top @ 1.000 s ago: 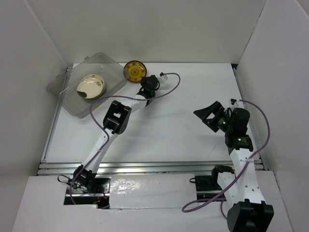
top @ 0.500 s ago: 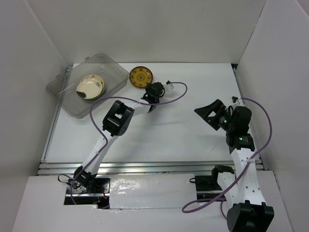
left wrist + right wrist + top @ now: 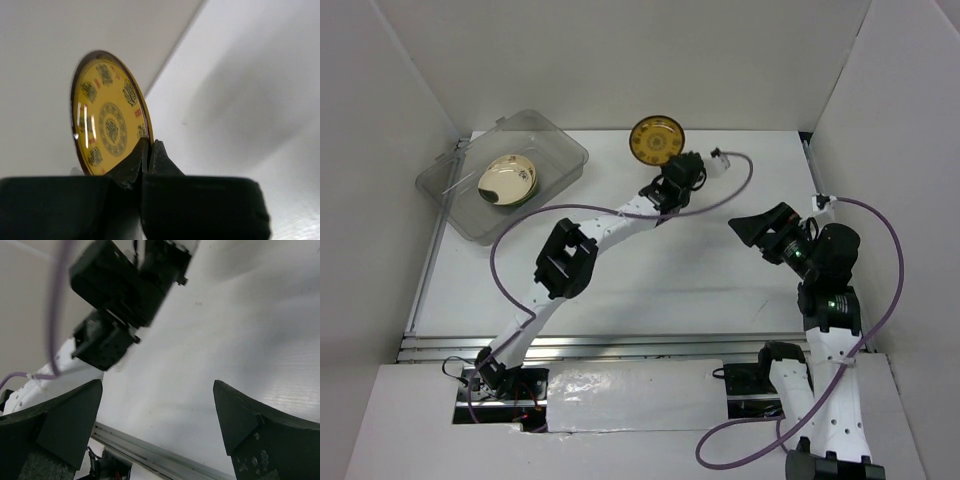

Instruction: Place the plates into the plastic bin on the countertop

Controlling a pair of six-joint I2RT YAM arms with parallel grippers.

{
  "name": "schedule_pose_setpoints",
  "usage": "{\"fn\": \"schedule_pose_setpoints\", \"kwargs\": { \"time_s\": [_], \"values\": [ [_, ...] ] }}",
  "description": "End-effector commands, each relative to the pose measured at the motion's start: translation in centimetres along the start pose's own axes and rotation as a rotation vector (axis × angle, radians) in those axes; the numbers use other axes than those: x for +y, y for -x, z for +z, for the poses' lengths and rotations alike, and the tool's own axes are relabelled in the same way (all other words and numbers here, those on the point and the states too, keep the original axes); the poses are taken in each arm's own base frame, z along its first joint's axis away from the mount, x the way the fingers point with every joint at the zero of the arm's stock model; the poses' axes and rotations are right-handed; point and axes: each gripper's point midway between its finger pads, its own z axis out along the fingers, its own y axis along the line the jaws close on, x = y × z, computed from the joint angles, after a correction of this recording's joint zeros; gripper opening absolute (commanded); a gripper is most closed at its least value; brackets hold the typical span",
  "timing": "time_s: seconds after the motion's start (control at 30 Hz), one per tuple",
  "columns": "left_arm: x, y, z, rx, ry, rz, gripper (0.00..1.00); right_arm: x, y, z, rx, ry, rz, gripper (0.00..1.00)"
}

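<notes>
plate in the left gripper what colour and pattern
Mustard-gold plate with dark medallions and a dark rim; clearest in the left wrist view.

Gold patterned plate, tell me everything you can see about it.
The gold patterned plate is small, round and glossy: mustard-yellow face, dark medallions ringing a central one, thin dark rim. It stands on edge, its lower rim pinched in the left gripper, apparently clear of the countertop, near the back wall, right of the plastic bin.

Glossy mustard plate [image 3: 107, 125]; clear plastic bin [image 3: 552, 150]
</notes>
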Motion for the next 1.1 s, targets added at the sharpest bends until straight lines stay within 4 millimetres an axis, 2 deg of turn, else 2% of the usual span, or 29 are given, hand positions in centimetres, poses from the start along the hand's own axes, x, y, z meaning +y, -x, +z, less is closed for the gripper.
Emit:
{"fn": "schedule_pose_setpoints", "kwargs": {
  "time_s": [0.0,0.03,0.07,0.1,0.13,0.17,0.2,0.23,0.27,0.33,0.37,0.43,0.47,0.53,0.57,0.63,0.67,0.73,0.77,0.83,0.87,1.07],
  "values": [
    [13.8,0.2,-3.3,0.112,0.191,-0.357,0.0,2.5,0.9,-1.4,-0.028,0.052,-0.04,1.0],
    [14.7,-0.5,-3.9,0.138,0.213,-0.393,0.0,3.0,1.1,-1.5,-0.03,0.069,-0.043,1.0],
    [18.8,-1.3,-6.1,0.149,0.323,-0.483,0.0,3.7,0.9,-1.6,-0.017,0.104,-0.042,1.0],
    [19.6,-2.4,-7.1,0.177,0.346,-0.498,0.0,4.1,0.9,-1.7,-0.014,0.122,-0.045,1.0],
    [19.5,-4.3,-7.7,0.222,0.346,-0.512,0.0,4.3,0.9,-1.6,-0.011,0.134,-0.044,1.0],
    [22.1,-5.8,-9.0,0.236,0.389,-0.641,0.0,4.5,1.0,-1.6,-0.011,0.149,-0.049,1.0],
    [21.8,-8.1,-10.0,0.325,0.347,-0.646,0.0,4.8,1.0,-1.5,0.004,0.16,-0.045,1.0],
    [22.6,-9.3,-10.7,0.351,0.348,-0.708,0.0,4.9,1.0,-1.4,0.012,0.166,-0.046,1.0],
    [24.4,-10.9,-11.7,0.351,0.367,-0.858,0.0,4.9,1.1,-1.2,0.019,0.165,-0.051,1.0],
    [24.6,-13.3,-13.4,0.402,0.349,-0.951,0.0,5.4,1.3,-1.2,0.031,0.176,-0.062,1.0],
    [25.3,-15.4,-13.7,0.435,0.36,-0.98,0.0,5.3,1.3,-1.0,0.038,0.173,-0.066,1.0],
    [25.5,-17.0,-14.0,0.469,0.351,-1.028,0.0,5.5,1.1,-0.9,0.051,0.179,-0.074,0.99],
    [25.8,-19.4,-14.2,0.532,0.365,-1.055,0.0,5.5,1.1,-0.9,0.052,0.18,-0.077,1.0],
    [26.5,-20.6,-14.1,0.551,0.351,-1.099,0.0,5.5,0.7,-0.9,0.062,0.187,-0.08,1.0],
    [26.5,-22.9,-13.9,0.605,0.364,-1.106,0.0,5.5,0.5,-0.9,0.066,0.189,-0.08,1.0],
    [27.1,-24.1,-13.5,0.623,0.363,-1.131,0.0,5.5,0.2,-0.8,0.073,0.19,-0.087,0.99],
    [26.4,-26.0,-13.0,0.673,0.36,-1.13,0.0,5.6,0.1,-0.8,0.075,0.192,-0.094,0.99],
    [26.2,-26.8,-12.2,0.679,0.344,-1.143,0.0,5.7,-0.1,-0.8,0.082,0.198,-0.098,1.0],
    [25.5,-28.0,-11.4,0.702,0.338,-1.149,0.0,5.7,0.0,-0.6,0.078,0.195,-0.101,0.99],
    [25.0,-28.7,-10.7,0.718,0.327,-1.158,0.0,5.6,0.0,-0.5,0.081,0.194,-0.103,0.99],
    [24.2,-29.6,-10.1,0.747,0.326,-1.15,0.0,5.5,-0.1,-0.4,0.086,0.191,-0.105,0.99],
    [22.3,-32.3,-8.0,0.775,0.324,-1.131,0.0,5.2,-0.1,0.2,0.09,0.183,-0.111,0.99]
  ]
}}
